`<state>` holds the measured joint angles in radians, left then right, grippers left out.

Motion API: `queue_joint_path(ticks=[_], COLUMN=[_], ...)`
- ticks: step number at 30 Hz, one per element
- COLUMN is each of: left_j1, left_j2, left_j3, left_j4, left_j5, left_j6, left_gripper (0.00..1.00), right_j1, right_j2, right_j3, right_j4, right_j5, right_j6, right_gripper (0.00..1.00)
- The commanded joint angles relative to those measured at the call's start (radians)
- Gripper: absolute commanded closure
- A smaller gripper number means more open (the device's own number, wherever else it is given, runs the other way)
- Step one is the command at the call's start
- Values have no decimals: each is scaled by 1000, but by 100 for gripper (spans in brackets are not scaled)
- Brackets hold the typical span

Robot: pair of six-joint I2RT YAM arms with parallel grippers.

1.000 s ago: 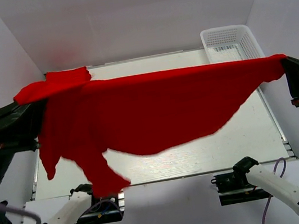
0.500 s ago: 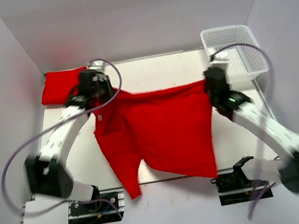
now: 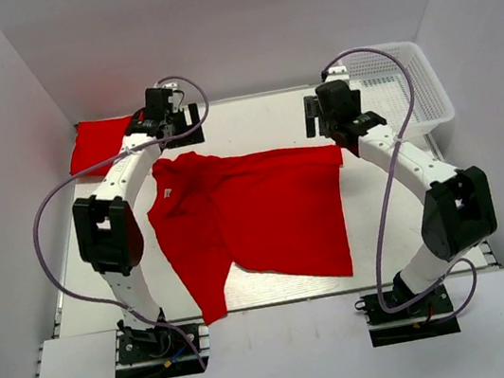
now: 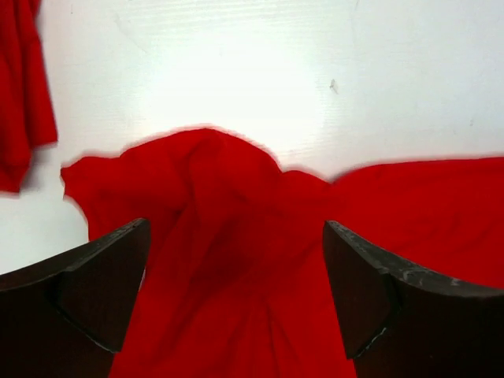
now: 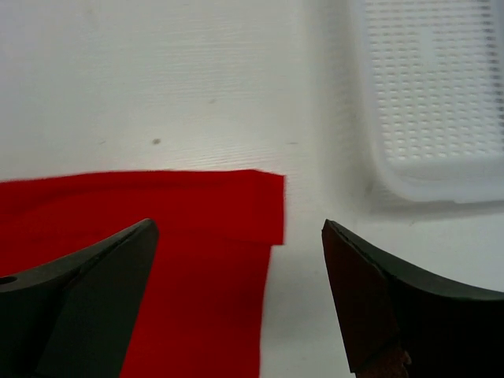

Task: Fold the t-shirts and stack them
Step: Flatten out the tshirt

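Lays t-shirt (image 3: 265, 211) flat, left of basket (image 3: 381, 48), no longer stretched in air. Hovers w/ left gripper (image 4: 236, 224) & right gripper (image 5: 239, 224) both released, empty, over its far edge. Means folding comes next.

The left arm (image 3: 125, 175) and the right arm (image 3: 401, 158) are built of white tubular links joined by boxy black joint housings. A thin grey-lilac cable (image 3: 35, 238) loops loosely from each wrist end back to a black base bracket (image 3: 152, 343). The fingers (image 4: 90, 295) are matte black wedges with blunt tips.
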<state>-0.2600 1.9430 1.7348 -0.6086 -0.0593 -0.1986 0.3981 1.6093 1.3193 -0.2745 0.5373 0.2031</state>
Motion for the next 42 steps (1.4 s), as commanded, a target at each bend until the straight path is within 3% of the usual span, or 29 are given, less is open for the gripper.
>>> queue_joint_path(ticks=[1,5,7,9,14,20,26,31,33,42], left_j1=[-21,-21,-21,-30,-30,-5,-5,-5,-5,-5], left_j2=[-162,-353,-448,-493,-520,-428,-296,-213,-161,89], left_j3=[-131,-378,-560,-625,-754,-831,-779,-744,-719,-416], left_j4=[-30,29,78,116,118,179,170,230,250,187], left_j5=[16,113,138,168,168,213,105,150,168,211], left_j6=[8,-42,-88,-99,-128,-162,-162,-162,-148,-53], left_gripper=[0,0,0,0,0,0,0,0,0,0], right_j1=[8,16,22,27,30,22,5,-33,-54,-142], right_j2=[-81,-179,-204,-219,-213,-106,70,170,205,343], right_j3=[-47,-197,-292,-351,-494,-471,-367,-269,-241,26], right_j4=[-88,-65,-65,-68,-17,20,-73,-161,-178,-259], right_j5=[-321,-488,-514,-527,-609,-593,-462,-260,-252,-183], right_j6=[24,59,82,93,156,203,216,272,295,230], right_gripper=[10,10,10,10,10,10,10,10,10,10])
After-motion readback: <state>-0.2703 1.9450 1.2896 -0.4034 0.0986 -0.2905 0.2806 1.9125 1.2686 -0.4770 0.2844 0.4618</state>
